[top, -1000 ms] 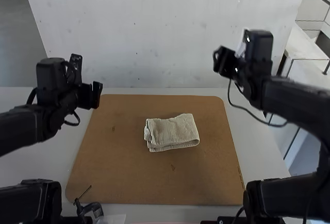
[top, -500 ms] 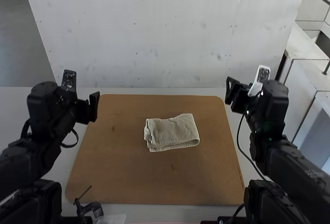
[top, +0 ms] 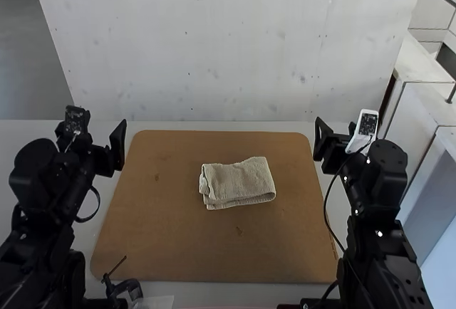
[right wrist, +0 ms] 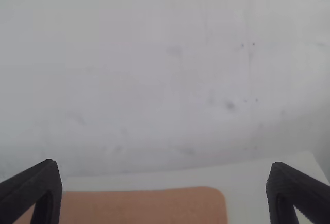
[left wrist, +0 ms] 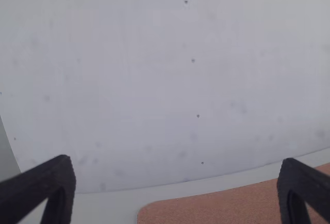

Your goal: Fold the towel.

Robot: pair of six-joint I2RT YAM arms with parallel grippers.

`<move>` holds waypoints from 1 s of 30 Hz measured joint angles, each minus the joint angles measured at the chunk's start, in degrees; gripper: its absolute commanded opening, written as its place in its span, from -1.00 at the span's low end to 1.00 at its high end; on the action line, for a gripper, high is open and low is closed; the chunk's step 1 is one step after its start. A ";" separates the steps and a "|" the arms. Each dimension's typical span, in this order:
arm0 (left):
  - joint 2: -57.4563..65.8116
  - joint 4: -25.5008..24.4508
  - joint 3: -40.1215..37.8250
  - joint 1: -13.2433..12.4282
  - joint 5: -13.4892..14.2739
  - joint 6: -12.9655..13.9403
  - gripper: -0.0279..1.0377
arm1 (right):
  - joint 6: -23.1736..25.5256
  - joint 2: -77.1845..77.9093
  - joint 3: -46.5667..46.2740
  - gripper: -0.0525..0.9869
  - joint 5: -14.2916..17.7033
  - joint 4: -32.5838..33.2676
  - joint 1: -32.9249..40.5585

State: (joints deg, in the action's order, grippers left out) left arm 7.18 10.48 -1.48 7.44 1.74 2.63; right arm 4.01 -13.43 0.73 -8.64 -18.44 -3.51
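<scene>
Towel (top: 238, 183) well apart from either hand (top: 336, 136)

A brown board (top: 178, 252) with rounded corners is lying on the pale worktop (top: 214, 292). At its near left corner, a black clamp-like object (top: 127, 287) is sitting, a thin rod (top: 117, 265) is slanting over the board, and a translucent piece (top: 159, 302) is resting beside.

Board (top: 164, 238) on table (top: 214, 292) — towel (top: 239, 181) on it, approx. mid. L gripper (top: 98, 134) left of board's far end, R gripper (top: 343, 131) right of it — towel btwn, well apart from both. Small tool (top: 128, 285) by near left corner.
</scene>
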 measured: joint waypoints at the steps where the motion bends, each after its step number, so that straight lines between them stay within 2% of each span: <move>1: 0.00 -0.07 0.00 0.02 0.00 0.11 0.67 | -0.02 0.00 0.02 0.81 0.00 0.57 0.00; 4: 0.00 -0.20 0.00 0.02 -0.02 0.13 0.69 | 0.00 0.28 0.00 0.92 0.00 3.04 0.00; 8: 0.00 -0.22 -0.02 0.02 -0.02 0.11 0.76 | 0.00 1.51 0.00 0.95 0.02 5.46 0.00; 16: 0.02 -0.48 0.00 0.02 0.00 0.11 0.82 | -0.07 11.91 0.00 0.95 0.02 15.91 0.00; 30: 1.44 -1.73 0.00 0.00 2.62 0.11 0.82 | -0.13 12.87 0.00 0.95 0.17 18.16 0.02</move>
State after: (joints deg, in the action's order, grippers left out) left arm 8.62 8.75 -1.48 7.44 4.36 2.74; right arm 3.88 -0.56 0.73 -8.47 -0.27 -3.49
